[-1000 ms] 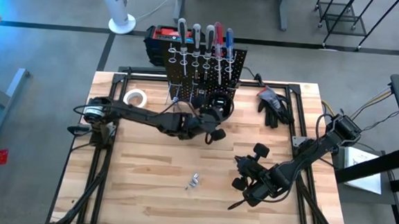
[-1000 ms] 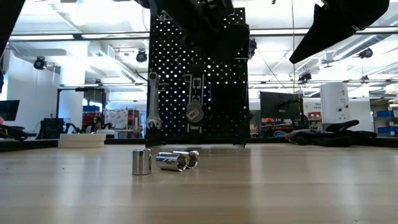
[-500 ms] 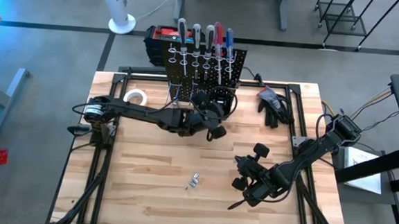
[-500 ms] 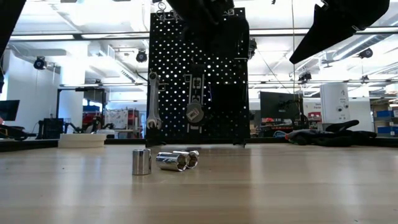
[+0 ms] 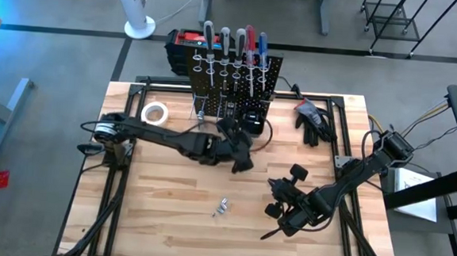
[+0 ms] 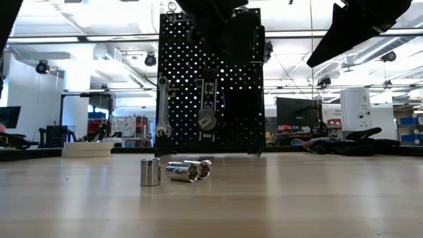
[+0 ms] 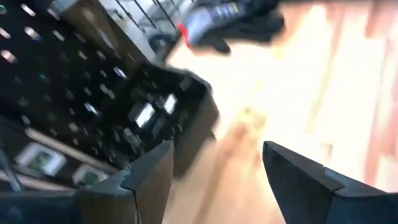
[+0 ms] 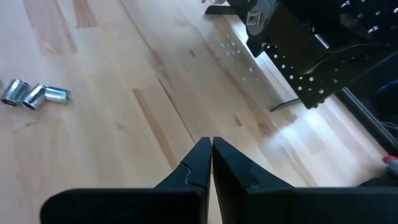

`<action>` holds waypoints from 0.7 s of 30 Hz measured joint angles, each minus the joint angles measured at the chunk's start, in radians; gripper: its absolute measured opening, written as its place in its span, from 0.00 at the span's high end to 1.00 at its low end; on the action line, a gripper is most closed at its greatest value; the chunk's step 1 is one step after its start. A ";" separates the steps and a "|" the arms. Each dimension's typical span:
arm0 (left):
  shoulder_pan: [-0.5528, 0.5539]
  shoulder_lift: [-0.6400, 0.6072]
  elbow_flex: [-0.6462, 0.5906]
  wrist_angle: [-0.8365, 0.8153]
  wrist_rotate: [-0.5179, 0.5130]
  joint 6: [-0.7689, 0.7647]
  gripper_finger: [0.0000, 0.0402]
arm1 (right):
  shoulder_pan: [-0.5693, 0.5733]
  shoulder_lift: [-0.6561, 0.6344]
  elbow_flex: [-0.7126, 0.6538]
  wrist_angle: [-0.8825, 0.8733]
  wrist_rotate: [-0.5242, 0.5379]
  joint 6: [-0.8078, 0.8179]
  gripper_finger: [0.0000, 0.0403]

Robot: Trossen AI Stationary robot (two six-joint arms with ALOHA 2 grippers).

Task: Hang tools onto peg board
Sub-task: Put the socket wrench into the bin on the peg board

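Observation:
The black peg board (image 5: 235, 77) stands at the table's far edge, with screwdrivers (image 5: 233, 45) upright in its top rings. Two silver wrenches (image 6: 162, 106) hang on its front. Its small black bin (image 7: 186, 124) holds some pale pieces. Several silver sockets (image 5: 221, 208) lie on the wood mid-table. My left gripper (image 7: 214, 180) hovers open just in front of the bin, nothing between its fingers; in the high view the left gripper (image 5: 242, 161) is near the board's foot. My right gripper (image 8: 211, 158) is shut and empty above the wood, right of the sockets (image 8: 34, 93).
Black gloves (image 5: 312, 117) lie at the far right and a white tape roll (image 5: 156, 112) at the far left. A black-and-red case (image 5: 184, 44) stands behind the board. Bare wood spreads along the near edge around the sockets.
My left gripper has drawn back from the peg board's bin toward the table's near edge and tipped a little. The right arm and the sockets have kept still.

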 joint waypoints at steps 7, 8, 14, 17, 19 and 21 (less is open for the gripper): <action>-0.136 -0.004 -0.034 -0.106 -0.016 -0.058 0.42 | 0.000 0.001 -0.087 0.290 -0.052 -0.129 0.83; -0.154 -0.005 -0.043 -0.111 -0.017 -0.069 0.42 | 0.000 0.001 -0.100 0.343 -0.067 -0.145 0.81; -0.277 -0.021 -0.148 -0.094 -0.018 -0.188 0.42 | -0.020 0.003 -0.186 0.668 -0.172 -0.239 0.64; -0.334 -0.024 -0.217 -0.050 0.012 -0.260 0.42 | -0.031 0.003 -0.234 0.823 -0.222 -0.298 0.56; -0.368 -0.024 -0.267 0.008 0.046 -0.288 0.42 | -0.037 0.003 -0.255 0.911 -0.261 -0.337 0.51; -0.396 -0.024 -0.319 0.085 0.090 -0.305 0.42 | -0.040 0.003 -0.267 0.953 -0.290 -0.376 0.47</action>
